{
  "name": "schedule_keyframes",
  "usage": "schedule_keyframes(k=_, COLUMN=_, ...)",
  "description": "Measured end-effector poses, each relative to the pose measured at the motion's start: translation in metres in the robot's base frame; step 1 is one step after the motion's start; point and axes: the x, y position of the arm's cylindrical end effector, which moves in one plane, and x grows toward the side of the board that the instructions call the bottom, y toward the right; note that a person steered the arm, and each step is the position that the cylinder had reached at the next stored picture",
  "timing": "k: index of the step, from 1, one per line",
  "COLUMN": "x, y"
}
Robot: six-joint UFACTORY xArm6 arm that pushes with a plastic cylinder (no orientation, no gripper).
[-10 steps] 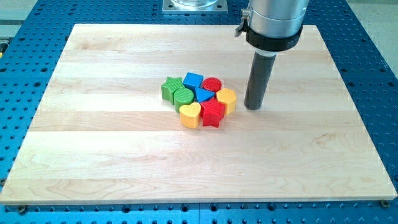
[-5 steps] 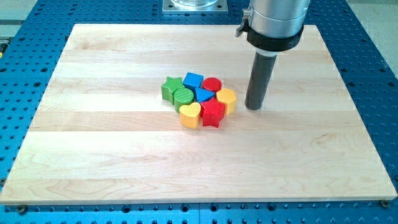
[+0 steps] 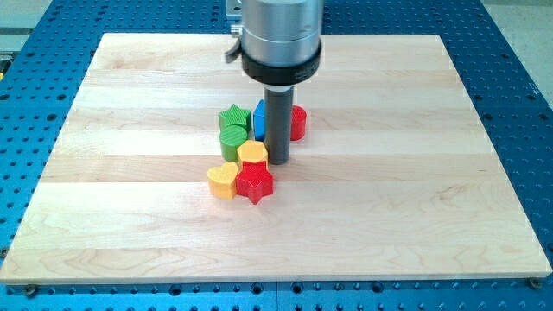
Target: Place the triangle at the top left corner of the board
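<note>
My tip [image 3: 277, 161] is down on the wooden board [image 3: 130, 86], inside a cluster of blocks near the middle. A blue block [image 3: 259, 115] peeks out just left of the rod, and most of it is hidden. The rod covers where a blue triangle lay, so I cannot make the triangle out. A red cylinder [image 3: 297, 122] sits right of the rod. A yellow hexagon [image 3: 252, 153] touches the tip's left side. A green star [image 3: 232, 117] and a green cylinder [image 3: 233, 137] lie further left. A yellow heart [image 3: 223, 180] and a red star [image 3: 255, 182] lie below.
The board lies on a blue perforated table [image 3: 518, 104]. A grey metal mount [image 3: 235, 9] sits beyond the board's top edge.
The rod has swept left from the cluster's right side into its middle. The yellow hexagon, red star and yellow heart were pushed left and down. The green blocks shifted slightly left.
</note>
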Motion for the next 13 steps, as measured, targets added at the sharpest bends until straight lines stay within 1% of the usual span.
schedule_keyframes(k=1, x=-0.037, y=0.006)
schedule_keyframes(k=2, x=-0.053, y=-0.031)
schedule_keyframes(k=3, x=-0.095, y=-0.043)
schedule_keyframes(k=4, x=-0.118, y=-0.073)
schedule_keyframes(k=5, x=-0.091, y=-0.096)
schedule_keyframes(k=6, x=-0.075, y=-0.126)
schedule_keyframes(k=7, x=-0.096, y=-0.148)
schedule_keyframes(k=8, x=-0.076, y=-0.153)
schedule_keyframes(k=9, x=-0.060, y=-0.118)
schedule_keyframes(k=10, x=-0.086, y=-0.108)
schedule_keyframes(k=11, x=-0.108, y=-0.126)
schedule_keyframes(k=12, x=-0.083, y=-0.119)
schedule_keyframes(k=13, x=-0.064, y=-0.093)
